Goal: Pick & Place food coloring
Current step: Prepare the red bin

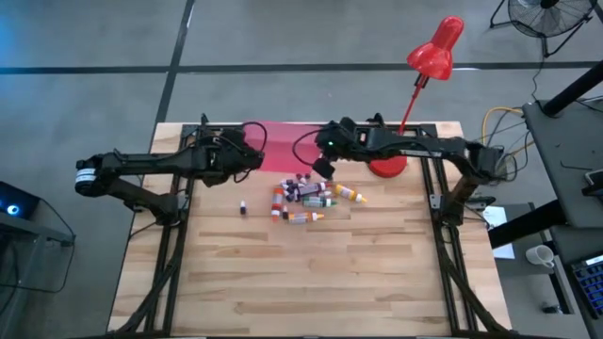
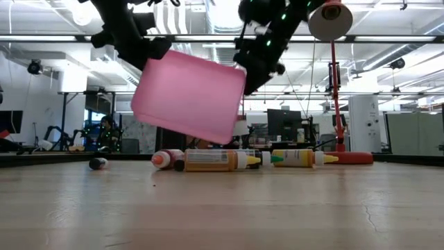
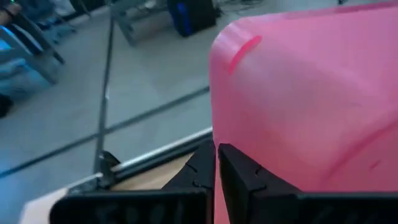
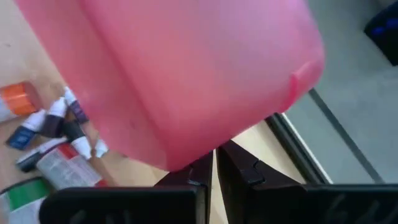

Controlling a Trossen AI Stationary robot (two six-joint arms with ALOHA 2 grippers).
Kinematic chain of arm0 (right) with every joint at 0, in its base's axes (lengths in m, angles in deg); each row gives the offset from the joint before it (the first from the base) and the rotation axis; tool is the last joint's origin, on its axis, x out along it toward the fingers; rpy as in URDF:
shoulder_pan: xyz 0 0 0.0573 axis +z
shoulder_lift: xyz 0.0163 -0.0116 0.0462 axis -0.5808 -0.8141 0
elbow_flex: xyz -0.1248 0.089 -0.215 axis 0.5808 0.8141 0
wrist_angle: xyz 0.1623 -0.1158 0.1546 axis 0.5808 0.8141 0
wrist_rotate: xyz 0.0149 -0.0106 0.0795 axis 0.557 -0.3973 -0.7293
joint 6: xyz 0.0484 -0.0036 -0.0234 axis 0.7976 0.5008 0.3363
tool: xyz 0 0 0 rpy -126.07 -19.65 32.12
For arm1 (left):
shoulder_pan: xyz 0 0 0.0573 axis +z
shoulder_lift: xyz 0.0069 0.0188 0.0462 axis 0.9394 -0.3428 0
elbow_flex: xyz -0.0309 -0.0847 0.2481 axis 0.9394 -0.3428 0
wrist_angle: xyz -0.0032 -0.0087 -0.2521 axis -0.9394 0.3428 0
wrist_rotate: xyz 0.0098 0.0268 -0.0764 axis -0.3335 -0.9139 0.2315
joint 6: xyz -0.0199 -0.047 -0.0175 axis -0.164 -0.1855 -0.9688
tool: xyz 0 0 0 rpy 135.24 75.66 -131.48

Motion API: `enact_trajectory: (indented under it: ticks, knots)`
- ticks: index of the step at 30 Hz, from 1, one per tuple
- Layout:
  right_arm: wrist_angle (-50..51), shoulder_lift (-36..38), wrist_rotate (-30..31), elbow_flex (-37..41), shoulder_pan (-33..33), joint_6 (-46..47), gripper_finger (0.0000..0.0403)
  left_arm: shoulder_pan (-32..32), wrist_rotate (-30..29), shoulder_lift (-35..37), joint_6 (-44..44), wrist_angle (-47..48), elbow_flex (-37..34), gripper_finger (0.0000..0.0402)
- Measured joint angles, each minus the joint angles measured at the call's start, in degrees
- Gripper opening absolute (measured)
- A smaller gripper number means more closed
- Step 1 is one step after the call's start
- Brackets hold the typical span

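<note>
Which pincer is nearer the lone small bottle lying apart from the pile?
Left. The left pincer sits just beyond the lone bottle; the right pincer is farther, above the pile.

Bright overhead ceiling lights (image 2: pixel 229 14) glare; wrist views blurred; shadows faint.

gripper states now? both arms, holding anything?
Left gripper: shut on the pink tray, at one edge.
Right gripper: shut on the same tray's opposite edge; tray lifted, tilted above the bottles.
</note>
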Motion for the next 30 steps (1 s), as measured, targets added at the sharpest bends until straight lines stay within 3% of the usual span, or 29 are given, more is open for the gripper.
enact_trajectory:
  ticks: [6,13,22,30]
  knots:
    - [-4.9,-6.9,1.0,0.1,1.5,-4.9,0.0018,-0.2,-1.0,0.0,-0.7,0.8,-2.4,0.0]
    - [-7.6,-13.6,7.3,-3.2,2.3,-11.7,0.0018,-0.5,-0.6,0.0,-5.7,2.6,-6.9,0.0]
    - [-5.5,-15.7,5.4,-5.5,2.7,-12.6,0.0018,-0.8,13.1,0.1,-16.6,11.7,-8.5,0.0]
    - [-5.2,-15.6,-0.1,-5.8,2.8,-10.3,0.0018,-0.9,18.4,0.1,-18.6,15.1,-8.5,0.0]
